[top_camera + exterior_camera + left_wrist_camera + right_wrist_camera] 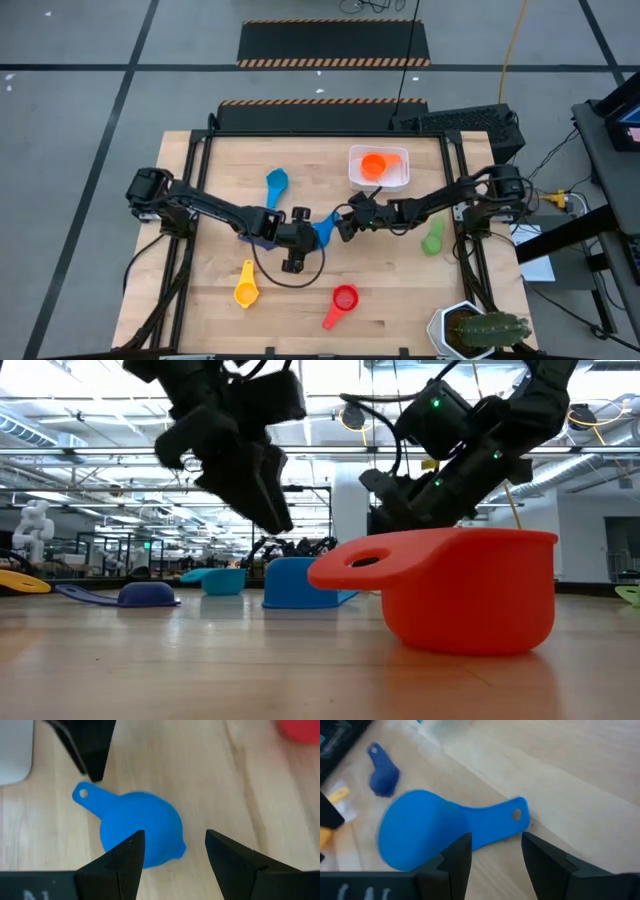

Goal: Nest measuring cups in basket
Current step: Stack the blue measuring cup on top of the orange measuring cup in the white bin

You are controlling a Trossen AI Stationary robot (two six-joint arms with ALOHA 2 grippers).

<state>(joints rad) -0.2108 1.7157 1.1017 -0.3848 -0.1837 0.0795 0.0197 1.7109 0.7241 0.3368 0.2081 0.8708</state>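
High view: blue cup [322, 231] between end effectors (mid-table).

We are in a robotics lab: a wooden table [330, 280] stands on a grey floor marked with black lines and hazard-striped mats [335, 43], while behind it stretches a big open hall with ceiling pipes [80, 455], strip lights and more workstations

The table [200, 300] is pale wood. On it lie a blue cup [322, 232], a light blue cup [276, 183], a navy cup [382, 775], a yellow cup [246, 289], a red cup [343, 298] and a green cup [433, 237]. An orange cup [375, 165] sits in the white basket [358, 178]. Both pincers, left [172, 852] and right [495, 850], are black.
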